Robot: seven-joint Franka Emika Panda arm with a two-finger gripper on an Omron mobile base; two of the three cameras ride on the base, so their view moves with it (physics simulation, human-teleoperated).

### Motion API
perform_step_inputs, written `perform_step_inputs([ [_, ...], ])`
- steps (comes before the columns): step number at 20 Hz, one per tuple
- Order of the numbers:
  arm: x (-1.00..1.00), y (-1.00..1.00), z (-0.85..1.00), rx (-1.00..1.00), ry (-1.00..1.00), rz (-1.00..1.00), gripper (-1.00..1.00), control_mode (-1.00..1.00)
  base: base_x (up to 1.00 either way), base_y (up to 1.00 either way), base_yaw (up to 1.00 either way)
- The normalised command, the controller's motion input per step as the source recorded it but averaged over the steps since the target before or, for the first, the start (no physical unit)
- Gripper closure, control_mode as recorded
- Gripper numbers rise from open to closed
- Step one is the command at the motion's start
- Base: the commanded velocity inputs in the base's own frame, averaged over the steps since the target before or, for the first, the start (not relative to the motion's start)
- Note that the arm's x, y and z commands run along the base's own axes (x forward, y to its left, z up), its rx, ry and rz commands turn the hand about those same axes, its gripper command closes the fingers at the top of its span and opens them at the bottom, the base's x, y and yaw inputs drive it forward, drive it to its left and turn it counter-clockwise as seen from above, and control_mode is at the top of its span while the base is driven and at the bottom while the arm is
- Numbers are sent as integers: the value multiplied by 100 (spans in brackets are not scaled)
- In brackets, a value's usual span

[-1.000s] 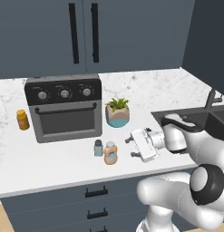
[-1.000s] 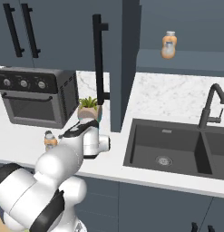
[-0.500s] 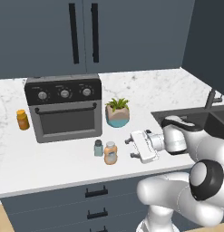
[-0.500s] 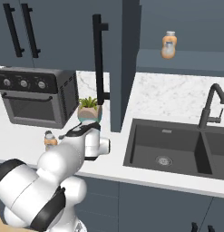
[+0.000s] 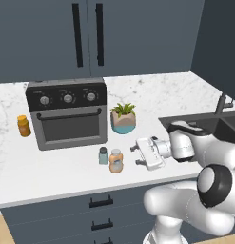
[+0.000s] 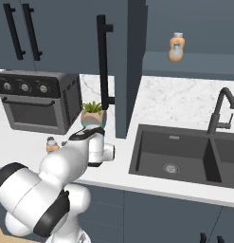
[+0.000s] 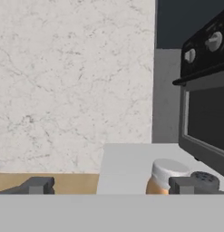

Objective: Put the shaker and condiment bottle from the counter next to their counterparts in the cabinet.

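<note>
The end effector [image 5: 136,156] hangs just above the bench [image 5: 52,176], pointing sideways toward the orange bottle [image 5: 116,160], with its fingers [image 5: 136,148] spread wide apart and nothing between them. It stands just beside the bottle, not touching it. The bottle stands upright near the front edge of the bench. The small shaker [image 5: 103,155] stands upright just beside it, on the side away from the end effector. Both are in front of the toaster oven [image 5: 68,113], with a potted plant [image 5: 123,117] nearby. A second orange bottle [image 6: 175,47] stands on the shelf of the open cabinet [image 6: 189,64] above the sink [image 6: 173,155].
</note>
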Motion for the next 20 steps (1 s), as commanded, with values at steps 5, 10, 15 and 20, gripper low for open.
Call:
perform_step_inputs([
  [5, 17, 3, 0, 0, 11, 0, -100, -100, 0, 0, 0],
  [10, 5, 7, -2, 0, 4, 0, -100, -100, 0, 0, 0],
  [15, 10, 2, -12, 0, 0, -3, -100, -100, 0, 0, 0],
  [20, 28, 0, -10, 0, 0, -7, -100, -100, 0, 0, 0],
])
